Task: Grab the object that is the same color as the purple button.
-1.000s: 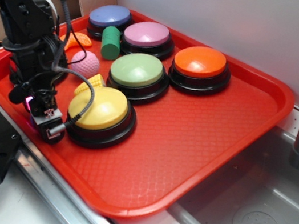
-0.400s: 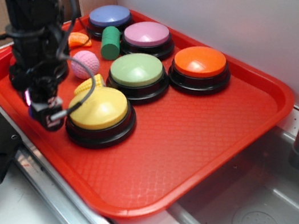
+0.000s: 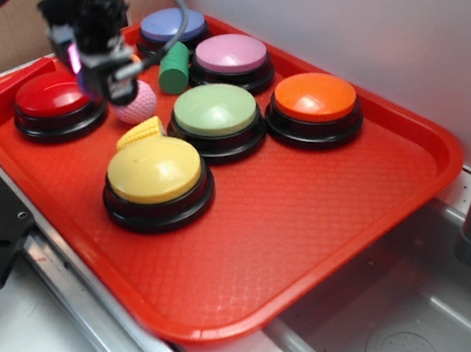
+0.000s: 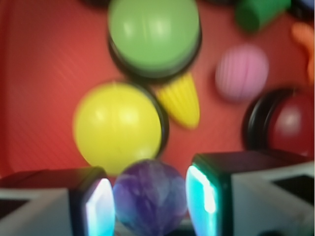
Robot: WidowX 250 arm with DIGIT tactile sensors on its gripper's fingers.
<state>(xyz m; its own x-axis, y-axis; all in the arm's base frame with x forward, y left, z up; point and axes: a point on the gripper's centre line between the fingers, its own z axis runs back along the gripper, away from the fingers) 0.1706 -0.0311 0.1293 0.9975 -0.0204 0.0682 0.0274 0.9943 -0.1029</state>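
One small purple ball (image 4: 150,196) sits clamped between the two pads of the gripper (image 3: 98,77), as the wrist view shows, so the grasp looks done and the lift is under way. The gripper hangs above the tray (image 3: 316,236), between the yellow and red buttons. Next it need only hold its squeeze and stay steady. A moment earlier it stood low, beside the yellow button (image 3: 156,171), near the tray's front rim; it has since risen and moved back.
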